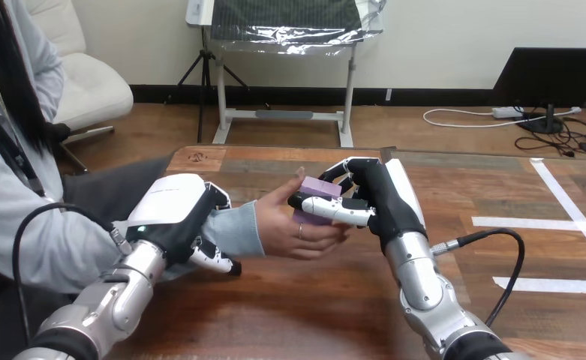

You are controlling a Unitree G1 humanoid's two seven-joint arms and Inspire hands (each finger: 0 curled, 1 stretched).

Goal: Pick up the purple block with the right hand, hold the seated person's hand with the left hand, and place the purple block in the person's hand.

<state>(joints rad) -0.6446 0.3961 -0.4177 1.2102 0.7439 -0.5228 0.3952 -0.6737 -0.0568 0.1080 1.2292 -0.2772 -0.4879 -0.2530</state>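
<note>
Left hand (177,214): open over the person's sleeved forearm, thumb on the near side and fingers on the far side. A loose hold, by the look of it.
Right hand (376,199): thumb laid across the front of the purple block (318,189), fingers curled behind it, pinching it between them.
Purple block: up off the wooden table (312,315) and right at the person's hand (286,229). Whether it was resting on the palm or just against it, I could not tell.
Person's hand: palm turned toward the block, thumb up, fingers cupped beneath it.
Step in hand: the handover itself, and nearly home, I judged.
How to do it well: the hand over the forearm needed to be steady so the palm could not drift. The block's weight had to settle fully onto the fingers below, then thumb and fingers could ease apart slowly and draw back sideways, so nothing dragged the block out.
Receptacle: the cupped palm was the one thing there to receive, and the block was all it met.
</note>
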